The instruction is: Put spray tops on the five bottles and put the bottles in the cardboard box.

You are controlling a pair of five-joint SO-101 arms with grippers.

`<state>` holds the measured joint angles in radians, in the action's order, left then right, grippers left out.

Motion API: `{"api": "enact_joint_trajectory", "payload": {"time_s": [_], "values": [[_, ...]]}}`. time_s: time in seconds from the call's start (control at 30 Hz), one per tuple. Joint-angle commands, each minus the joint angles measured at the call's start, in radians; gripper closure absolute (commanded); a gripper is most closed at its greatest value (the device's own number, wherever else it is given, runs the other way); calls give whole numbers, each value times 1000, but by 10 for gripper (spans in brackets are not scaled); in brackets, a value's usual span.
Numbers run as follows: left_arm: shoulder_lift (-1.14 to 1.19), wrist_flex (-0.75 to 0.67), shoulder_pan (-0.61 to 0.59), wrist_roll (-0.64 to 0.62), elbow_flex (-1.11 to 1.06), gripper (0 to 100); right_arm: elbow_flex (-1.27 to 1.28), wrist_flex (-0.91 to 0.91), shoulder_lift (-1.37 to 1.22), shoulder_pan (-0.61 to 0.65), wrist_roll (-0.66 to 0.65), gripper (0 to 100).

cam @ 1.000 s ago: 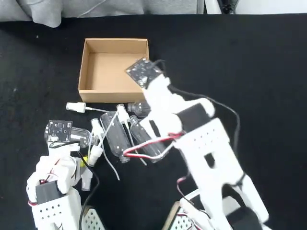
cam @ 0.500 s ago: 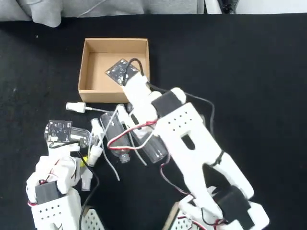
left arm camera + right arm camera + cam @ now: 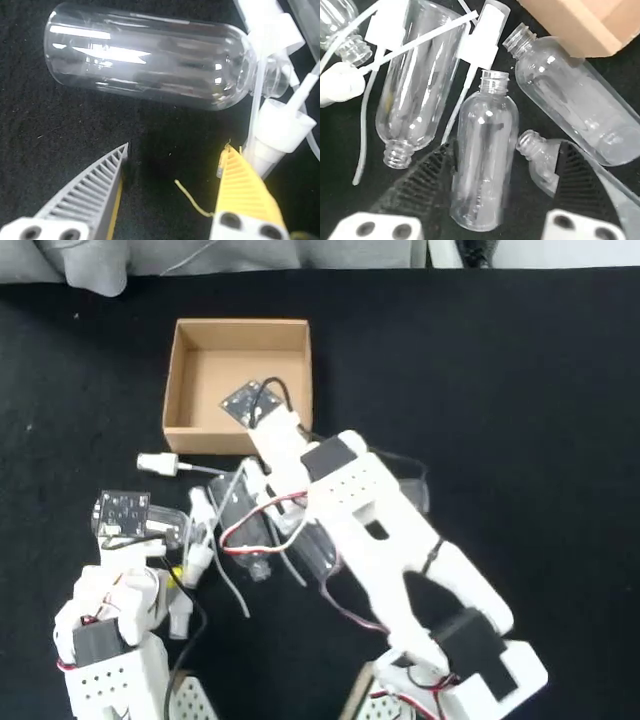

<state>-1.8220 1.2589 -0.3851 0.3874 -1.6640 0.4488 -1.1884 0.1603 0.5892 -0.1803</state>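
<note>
now right gripper (image 3: 506, 147) straddles a clear bottle (image 3: 482, 165), jaws apart.

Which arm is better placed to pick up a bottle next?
Right. The right gripper is open and straddles a capless bottle. The left gripper, also open, sits over bare table, short of the nearest bottle.

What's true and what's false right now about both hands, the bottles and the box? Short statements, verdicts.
The left hand is shut on a bottle. False: it is open; the near bottle lies apart from its fingertips.
The right hand is open, astride the middle bottle. True.
The middle bottle carries a spray top. False: its neck is bare; a spray top lies loose nearby.
Bottles are already in the cardboard box. False: none shows inside.
The near bottle lies on its side. True.
</note>
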Motion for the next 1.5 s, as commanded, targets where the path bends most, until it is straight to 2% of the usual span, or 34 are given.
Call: {"api": "enact_joint_trajectory", "payload": {"time_s": [0.0,0.4,0.6,0.8,1.33,1.47], "values": [[-2,-14,-12,-6,15,730,-4,34,-21,57,8,717],[-2,-14,-13,-6,13,733,-7,77,-137,68,8,717],[-2,-14,-13,-5,13,733,5,80,-140,60,8,717],[-2,-14,-12,-3,12,733,79,176,-140,28,8,717],[-2,-14,-15,-3,10,733,127,213,-140,25,9,717],[-2,-14,-15,-2,10,733,127,216,-140,25,9,779]]}}
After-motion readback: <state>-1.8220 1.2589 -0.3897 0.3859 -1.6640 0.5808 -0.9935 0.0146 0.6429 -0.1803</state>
